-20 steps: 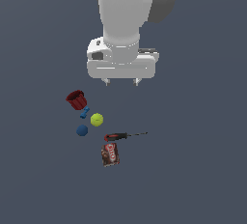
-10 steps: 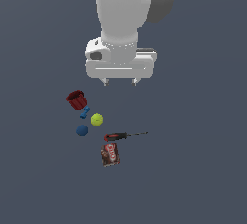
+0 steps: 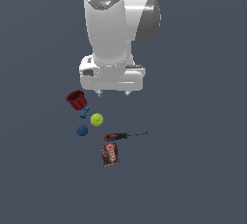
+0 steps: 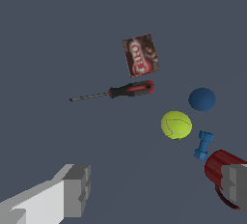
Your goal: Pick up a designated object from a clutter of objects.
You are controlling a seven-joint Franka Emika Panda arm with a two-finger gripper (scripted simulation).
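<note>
The designated object, a yellow-green tennis-like ball (image 3: 96, 119) (image 4: 176, 124), lies on the dark floor in the middle of the clutter of objects. Around it are a red ribbed cup (image 3: 75, 99) (image 4: 220, 169), a small blue piece (image 3: 85, 112) (image 4: 203, 145), a dark blue ball (image 3: 82, 130) (image 4: 202, 99), a red-and-black-handled screwdriver (image 3: 118, 136) (image 4: 131, 90) and a brown-red box (image 3: 110, 154) (image 4: 140, 55). My gripper (image 3: 114, 93) (image 4: 157, 187) hangs open above the floor, apart from the ball, with nothing between its fingers (image 4: 77, 189).
The dark floor (image 3: 193, 170) stretches flat around the small cluster. The arm's white body (image 3: 108, 30) rises above the hand. One finger sits in front of the red cup in the wrist view.
The hand has come lower and shifted a little toward the exterior view's left, closer to the cluster. The objects have not moved.
</note>
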